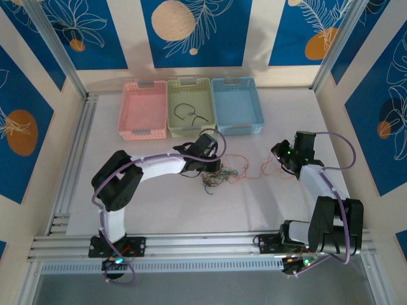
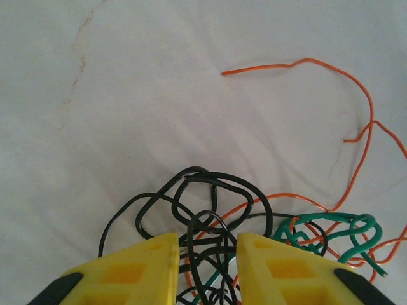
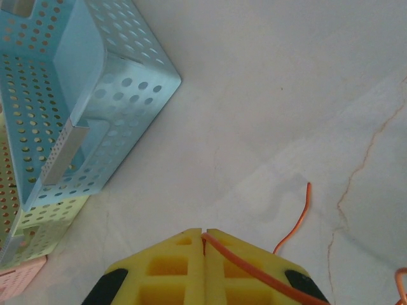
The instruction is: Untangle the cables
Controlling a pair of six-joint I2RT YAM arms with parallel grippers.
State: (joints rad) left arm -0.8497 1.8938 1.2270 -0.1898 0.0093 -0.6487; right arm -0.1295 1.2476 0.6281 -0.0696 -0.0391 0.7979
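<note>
Three baskets sit along the back of the white worktop (image 1: pixel 159 197): pink (image 1: pixel 143 111), yellow-green (image 1: pixel 184 94) and blue (image 1: pixel 236 105). One loose black strand (image 1: pixel 184 104) lies in the yellow-green one. The main knot of cables (image 1: pixel 215 177) is out in the middle of the worktop, right under the left claw (image 2: pixel 208 244). That claw's yellow fingers (image 2: pixel 152 260) stand apart, straddling the black loops (image 2: pixel 191 170), so it's open and not pinching anything as far as I can see. A green wire (image 2: pixel 331 219) curls just right of it, woven through with orange. Over on the right, the right claw (image 3: pixel 203 234) is clamped tight on a thin orange wire (image 3: pixel 241 256), whose free end (image 3: pixel 304 206) pokes out over the worktop.
</note>
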